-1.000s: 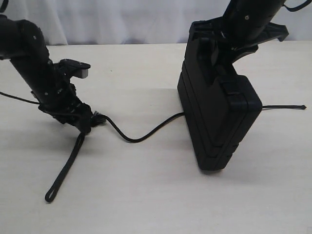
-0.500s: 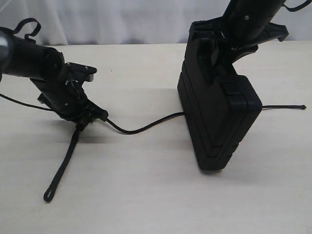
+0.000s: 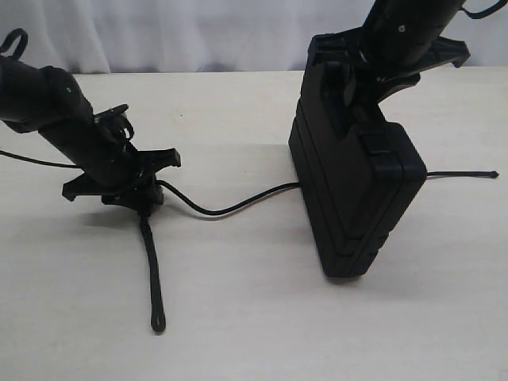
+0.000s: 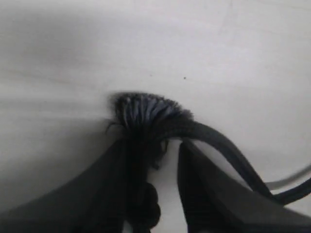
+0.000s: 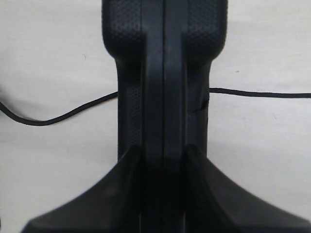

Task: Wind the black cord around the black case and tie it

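The black case (image 3: 353, 182) stands on edge on the table, tilted a little, and my right gripper (image 3: 373, 75) is shut on its upper end. In the right wrist view the case (image 5: 164, 73) fills the space between both fingers of that gripper (image 5: 163, 155). The black cord (image 3: 230, 208) runs from my left gripper (image 3: 139, 194) to the foot of the case and comes out on its far side (image 3: 468, 175). My left gripper (image 4: 153, 145) is partly open and opening, loosely around the cord by its frayed knot (image 4: 146, 109). A thicker doubled tail (image 3: 152, 270) lies toward the table's front.
The pale wooden table (image 3: 254, 317) carries only the case and the cord. A white curtain (image 3: 198, 32) hangs behind the back edge. A thin robot cable (image 3: 32, 160) trails from the left arm across the table's left side.
My left gripper has turned at the wrist and shifted slightly right. The cord's doubled tail swung from pointing front-left to pointing straight to the front. Case and right gripper stayed still.
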Controlling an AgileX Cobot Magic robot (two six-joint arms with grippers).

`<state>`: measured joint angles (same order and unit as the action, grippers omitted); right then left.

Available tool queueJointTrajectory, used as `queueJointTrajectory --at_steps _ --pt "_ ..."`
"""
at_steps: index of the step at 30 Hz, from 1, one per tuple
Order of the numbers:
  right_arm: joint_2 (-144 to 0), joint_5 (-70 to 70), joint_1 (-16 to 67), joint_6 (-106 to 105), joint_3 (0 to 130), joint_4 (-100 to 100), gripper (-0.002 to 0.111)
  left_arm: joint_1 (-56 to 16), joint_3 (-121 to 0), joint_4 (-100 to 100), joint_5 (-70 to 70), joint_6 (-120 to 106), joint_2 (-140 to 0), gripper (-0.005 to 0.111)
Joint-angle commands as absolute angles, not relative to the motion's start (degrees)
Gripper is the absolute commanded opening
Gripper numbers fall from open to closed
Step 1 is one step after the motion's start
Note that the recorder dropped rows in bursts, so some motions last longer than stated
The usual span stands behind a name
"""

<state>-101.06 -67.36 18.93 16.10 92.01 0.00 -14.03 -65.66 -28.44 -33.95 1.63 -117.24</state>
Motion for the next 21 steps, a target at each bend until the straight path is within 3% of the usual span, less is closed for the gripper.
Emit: queueJointTrajectory --at_steps 1,11,21 --pt "-101.55 -65.81 18.81 15.92 92.0 -0.42 0.004 -13.34 -65.49 -26.12 -35.71 0.0 -117.14 0.047" --pt "-101.55 -65.81 18.81 15.92 92.0 -0.42 0.004 -8.93 -65.49 -21.12 -39.05 -21.83 -109.63 0.049" --pt "-101.55 -65.81 18.81 15.92 92.0 -0.42 0.004 -14.79 -65.39 -17.69 -52.2 -91.51 -105.85 0.049"
